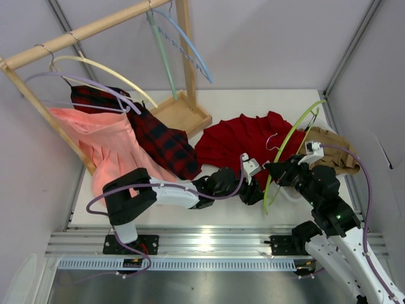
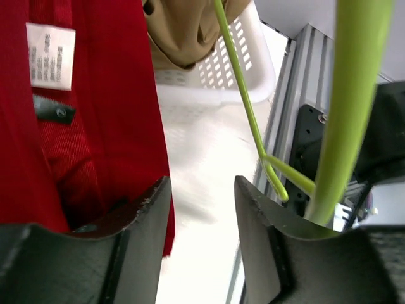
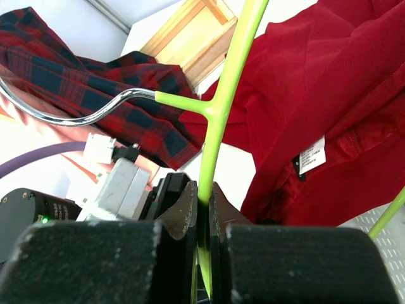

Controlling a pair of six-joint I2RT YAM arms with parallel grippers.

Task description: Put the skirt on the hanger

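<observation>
The deep-red skirt (image 1: 243, 140) lies spread on the table behind both grippers, its white label (image 3: 312, 154) showing. The lime hanger (image 1: 292, 135) stands tilted on edge over the skirt's right side. My right gripper (image 1: 274, 170) is shut on the hanger's arm (image 3: 218, 120) just below its silver hook (image 3: 69, 118). My left gripper (image 1: 253, 191) sits low by the skirt's near waistband, left of the hanger's lower end. Its jaws (image 2: 202, 183) are open with only bare table between them. The skirt (image 2: 95, 107) is to their left and the hanger (image 2: 351, 107) to their right.
A wooden rack at the left carries the plaid skirt (image 1: 161, 136), the salmon skirt (image 1: 104, 149), a cream hanger (image 1: 107, 69) and a light-blue hanger (image 1: 190, 44). Its wooden base tray (image 1: 183, 114) stands behind the skirt. A white basket (image 2: 240, 69) with a tan garment (image 1: 335, 155) sits at the right.
</observation>
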